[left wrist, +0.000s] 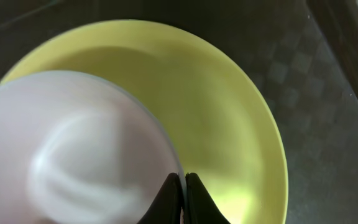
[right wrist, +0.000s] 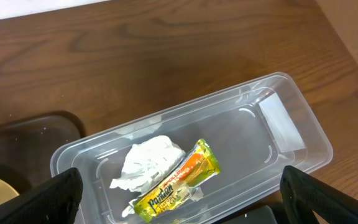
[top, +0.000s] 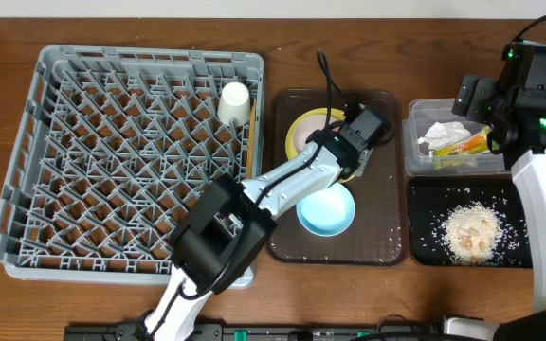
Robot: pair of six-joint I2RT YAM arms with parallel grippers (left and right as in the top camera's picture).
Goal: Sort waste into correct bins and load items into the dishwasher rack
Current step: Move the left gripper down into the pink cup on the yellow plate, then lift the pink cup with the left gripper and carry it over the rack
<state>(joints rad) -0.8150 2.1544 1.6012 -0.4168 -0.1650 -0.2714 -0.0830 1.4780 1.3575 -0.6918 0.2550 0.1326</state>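
One cup (left wrist: 73, 149) rim clenched in left pincer (left wrist: 180, 193), over plate (left wrist: 229, 124); right pincer (right wrist: 180, 186) spread above tub (right wrist: 260, 140).

Left arm (top: 282, 185) extends diagonally forward and right. Left gripper (left wrist: 183, 190) points downward, fingertips nearly touching. Right arm (top: 541, 185) stands upright; right gripper (right wrist: 180, 186) has its jaws spread wide.

The dishwasher rack (top: 131, 156) sits at my left, a cup (top: 234, 99) in its far right corner. Right of it the serving tray (top: 387, 189) bears a plate (top: 303, 125) far, a bowl (top: 328, 210) near. Rightmost, the tub (top: 413, 142) holds tissue (top: 444, 134) and wrapper (top: 470, 144); nearer me, crumbs (top: 470, 230) cover the shallow tray (top: 423, 204).
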